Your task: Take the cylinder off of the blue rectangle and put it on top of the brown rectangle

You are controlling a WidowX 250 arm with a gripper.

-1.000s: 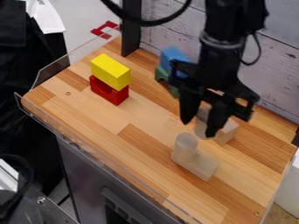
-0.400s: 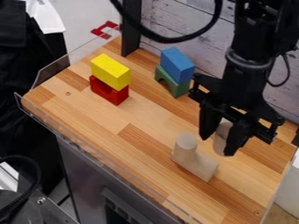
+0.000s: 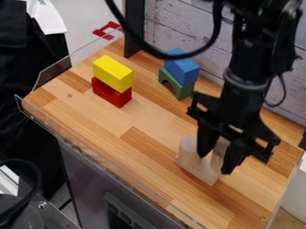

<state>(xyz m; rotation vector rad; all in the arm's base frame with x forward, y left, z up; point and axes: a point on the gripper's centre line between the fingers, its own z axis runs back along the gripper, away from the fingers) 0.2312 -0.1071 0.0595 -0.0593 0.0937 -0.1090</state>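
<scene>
I see the bench (image 3: 140, 118) running on a slant below me, a transparent guard (image 3: 46, 123) along its near left edge and a plank wall (image 3: 173, 27) behind its far right side. The black arm (image 3: 242, 67) hangs over the right half, and my claw (image 3: 215, 162) is pinching a pale cylinder (image 3: 220, 150). To the upper left, a yellow block (image 3: 112, 72) lies on a red block (image 3: 109, 93); nearer the wall, a blue block (image 3: 184, 69) sits on a green arch (image 3: 180, 90) — both stacks well apart from my claw, with a stretch of bench top between. Under the claw, a pale block (image 3: 197, 169) points from upper left to lower right. A second cylinder (image 3: 188, 146) stands upright on its left end, just beside my nearer finger. The held one's long axis is roughly upright, over the block's right part — whether it touches, I can't tell.
</scene>
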